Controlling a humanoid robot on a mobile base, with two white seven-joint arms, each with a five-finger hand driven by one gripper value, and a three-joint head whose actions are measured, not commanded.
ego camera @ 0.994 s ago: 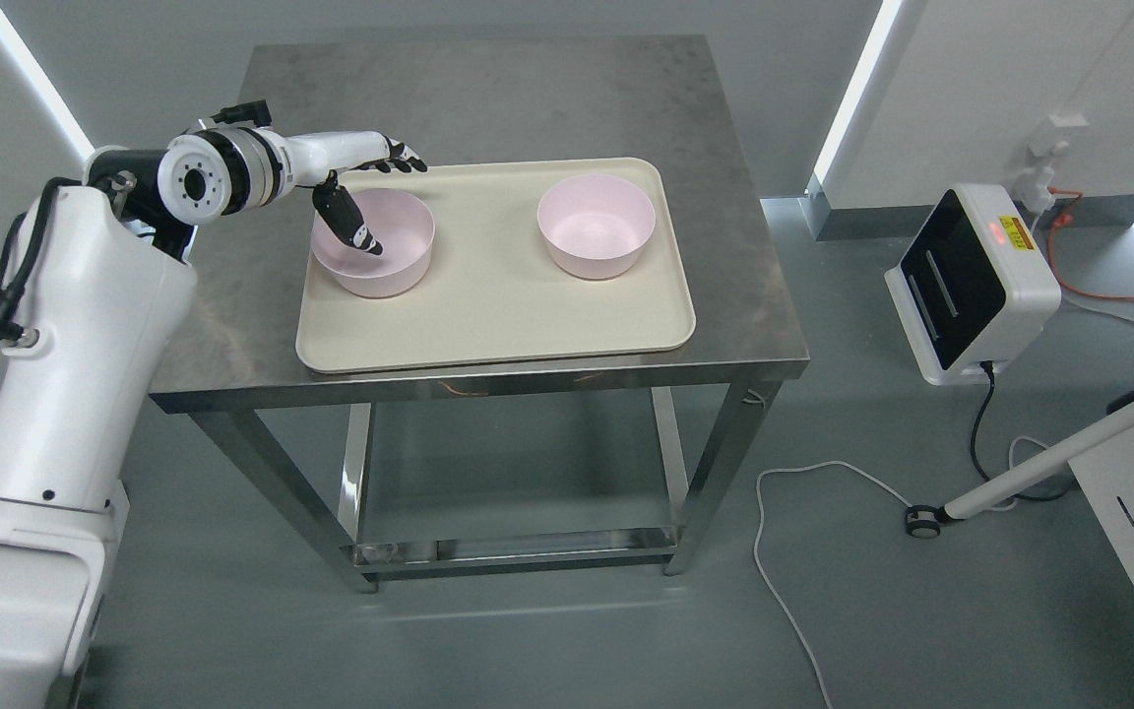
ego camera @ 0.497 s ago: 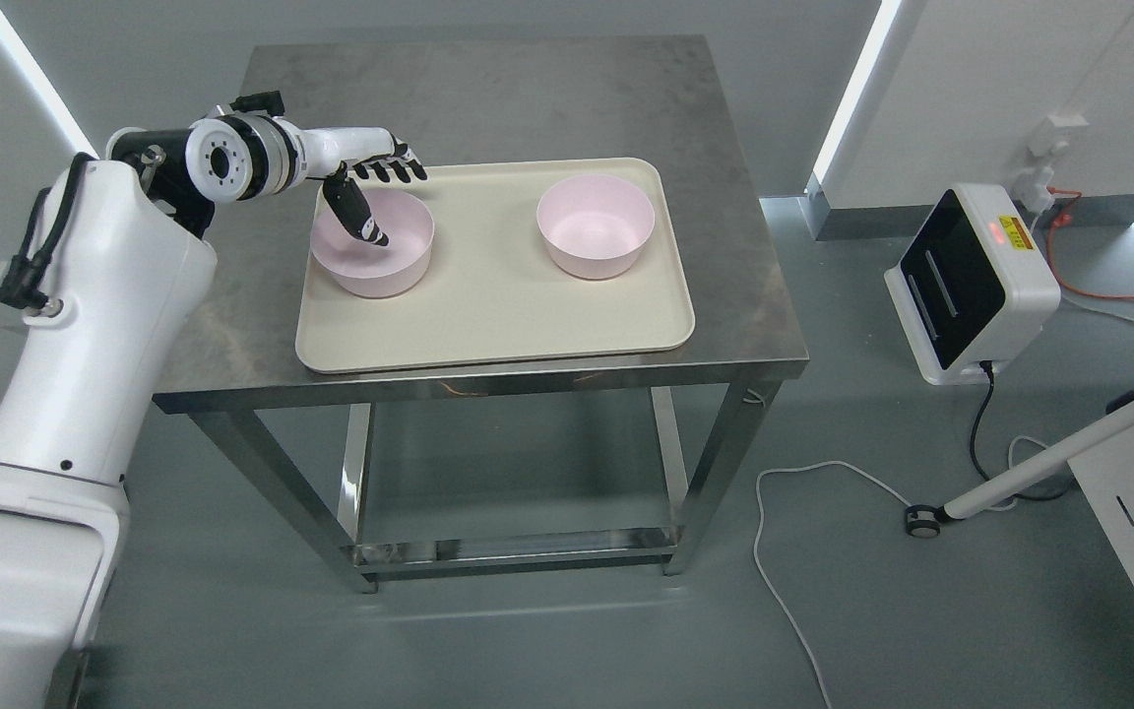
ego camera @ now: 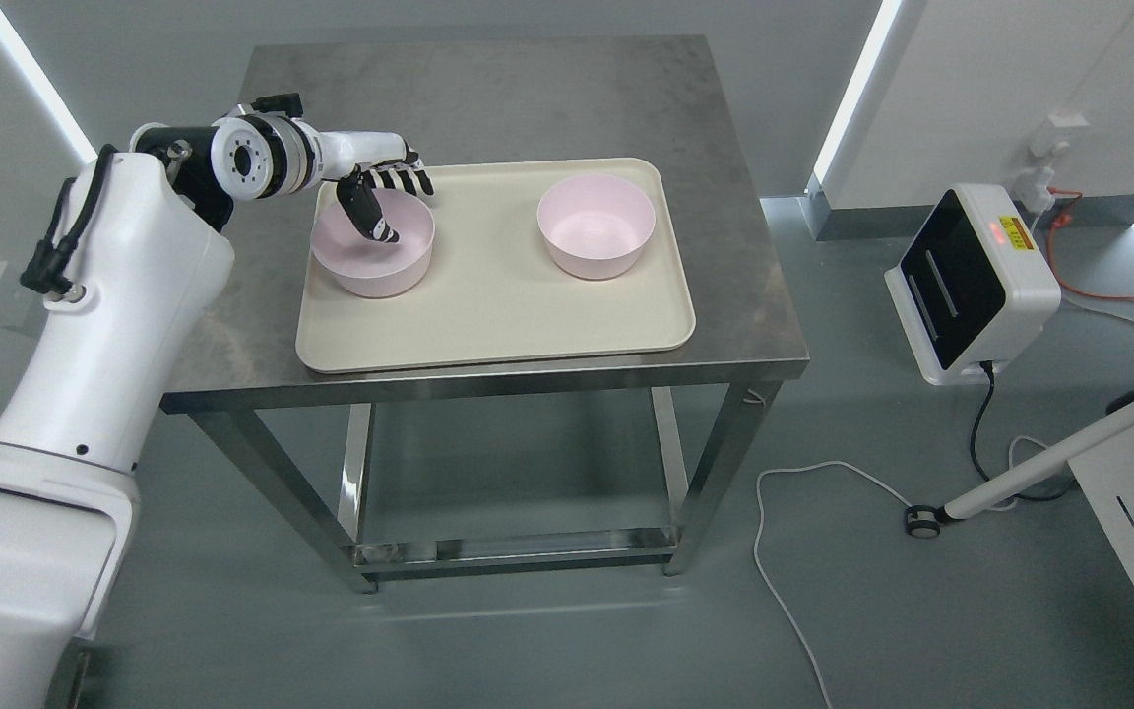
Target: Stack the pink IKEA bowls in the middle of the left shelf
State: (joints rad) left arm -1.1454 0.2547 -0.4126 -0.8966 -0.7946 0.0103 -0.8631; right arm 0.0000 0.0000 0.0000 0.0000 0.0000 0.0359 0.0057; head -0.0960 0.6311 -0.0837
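Two pink bowls on tray [ego camera: 488,325], well apart. Left hand [ego camera: 375,192] at left bowl [ego camera: 375,261] rim: thumb inside, fingers [ego camera: 408,177] outside, closing on the wall. Right bowl [ego camera: 595,226] free.

Robot lab: steel table [ego camera: 488,98], bare grey floor [ego camera: 547,640], cables [ego camera: 784,581].

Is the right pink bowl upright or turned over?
Upright: the right pink bowl shows its open, empty inside, standing on the tray.

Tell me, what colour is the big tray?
Cream, a pale beige tray, seen best in the head view.
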